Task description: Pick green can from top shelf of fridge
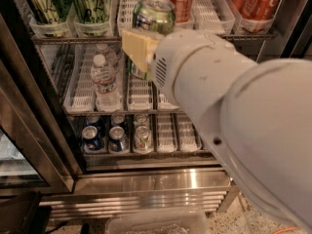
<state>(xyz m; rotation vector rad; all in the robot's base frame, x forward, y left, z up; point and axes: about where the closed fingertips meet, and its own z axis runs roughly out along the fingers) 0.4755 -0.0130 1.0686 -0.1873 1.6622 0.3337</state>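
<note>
My gripper (145,44) is shut on a green can (154,17), with one tan finger pad (137,47) across the can's side. The can is upright and held in front of the top shelf (87,39) of the fridge (34,106), its lower end hanging below the shelf's front rail. Two more green cans (41,4) stand in the left lanes of the top shelf. Red cola cans (253,1) stand at the right. My white arm fills the right half of the camera view and hides the second finger.
Water bottles (103,82) stand on the middle rack. Blue-silver cans (92,138) stand on the bottom rack. The dark door frame (19,145) is at the left and the louvred steel base (146,199) is below. A clear plastic tub (156,223) lies on the floor.
</note>
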